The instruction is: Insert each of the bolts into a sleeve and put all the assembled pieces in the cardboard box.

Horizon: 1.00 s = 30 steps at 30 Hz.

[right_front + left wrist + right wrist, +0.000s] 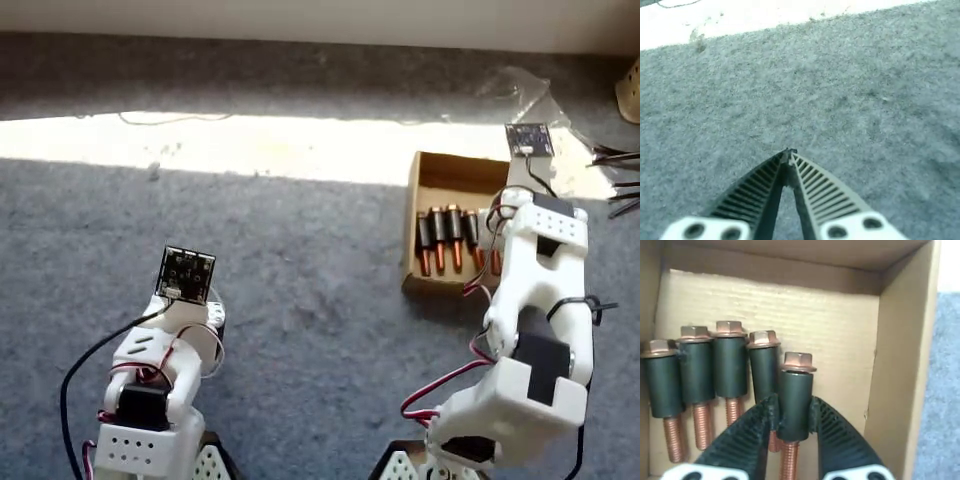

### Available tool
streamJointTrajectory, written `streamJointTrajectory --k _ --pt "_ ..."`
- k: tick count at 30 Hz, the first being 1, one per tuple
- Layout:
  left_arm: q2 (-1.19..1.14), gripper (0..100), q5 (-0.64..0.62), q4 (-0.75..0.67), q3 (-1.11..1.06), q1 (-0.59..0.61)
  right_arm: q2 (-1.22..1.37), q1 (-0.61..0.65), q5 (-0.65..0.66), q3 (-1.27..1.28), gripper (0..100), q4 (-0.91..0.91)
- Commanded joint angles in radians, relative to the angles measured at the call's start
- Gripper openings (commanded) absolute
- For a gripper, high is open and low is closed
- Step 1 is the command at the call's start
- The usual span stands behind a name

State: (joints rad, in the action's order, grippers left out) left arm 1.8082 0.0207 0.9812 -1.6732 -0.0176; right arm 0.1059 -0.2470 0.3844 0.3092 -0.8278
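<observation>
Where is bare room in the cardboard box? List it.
Bare floor between the hex heads and the brown cardboard box's far wall. Crowded: four copper bolts in black sleeves side by side; the right jaws clamp a fifth.

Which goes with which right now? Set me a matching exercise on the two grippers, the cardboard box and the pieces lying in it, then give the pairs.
Things:
1. left gripper
2. right gripper
3. cardboard box
4. four assembled pieces

States:
A. lying side by side on the box floor
B. shut on nothing, over the grey mat
C. brown, open at the top
D. shut on a fifth assembled piece inside the box

Pairs: 1-B, 2-D, 3-C, 4-A.
</observation>
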Motion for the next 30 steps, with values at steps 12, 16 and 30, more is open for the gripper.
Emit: streamJointTrajectory --k 12,16,30 --pt "0.01 1 -0.008 0.003 -0.022 0.007 0.088 -0.01 0.009 -0.147 1.0 0.036" --pt "0.01 1 -0.008 0.003 -0.022 0.007 0.101 -0.008 0.009 -0.147 2.3 0.036" --pt "0.01 1 -0.008 0.003 -0.022 0.007 0.067 -0.004 0.005 -0.147 19.3 -0.01"
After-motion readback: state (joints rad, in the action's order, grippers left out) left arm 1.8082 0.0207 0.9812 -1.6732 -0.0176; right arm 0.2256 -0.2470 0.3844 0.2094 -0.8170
